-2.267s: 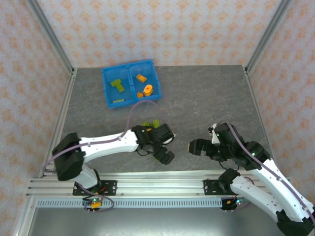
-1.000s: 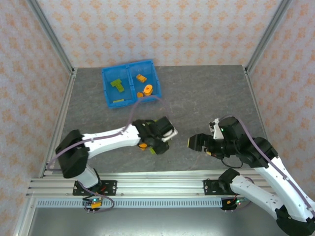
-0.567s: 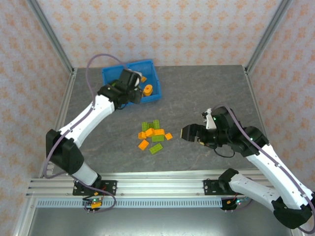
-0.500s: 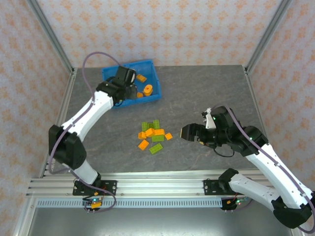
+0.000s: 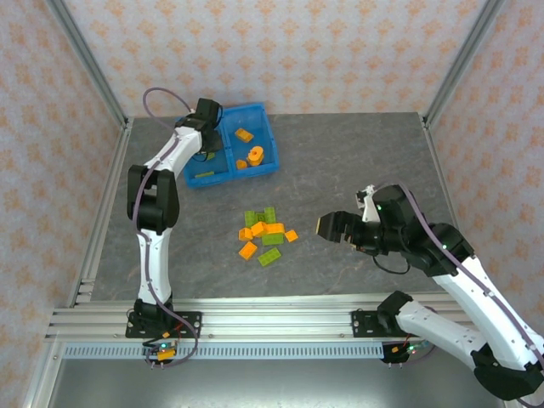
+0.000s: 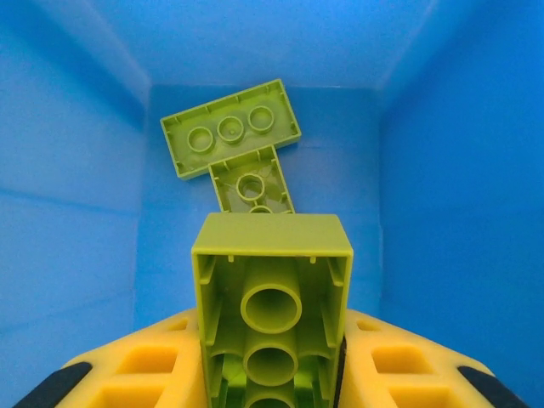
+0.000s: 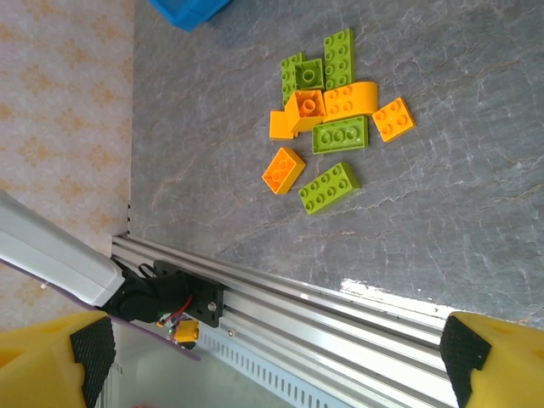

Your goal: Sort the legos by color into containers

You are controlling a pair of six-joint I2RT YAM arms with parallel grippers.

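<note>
A lime green brick (image 6: 272, 280) is clamped between the yellow fingers (image 6: 144, 374) of the left gripper (image 6: 270, 387), with its hollow underside turned to the wrist camera. It is held inside the left compartment (image 6: 76, 221) of the blue tray (image 5: 270, 144), at the upper left of the overhead frame, above two green bricks (image 6: 231, 127) lying by the far wall. The step is judged to be the drop of a green piece among its own colour. The jaws should be opened only with the brick low and well inside the walls, so that it is not bounced over the divider to the orange pieces (image 5: 254, 155). The right gripper (image 5: 330, 227) is spread wide and empty, right of the mixed pile (image 5: 265, 234) at the frame's centre.
</note>
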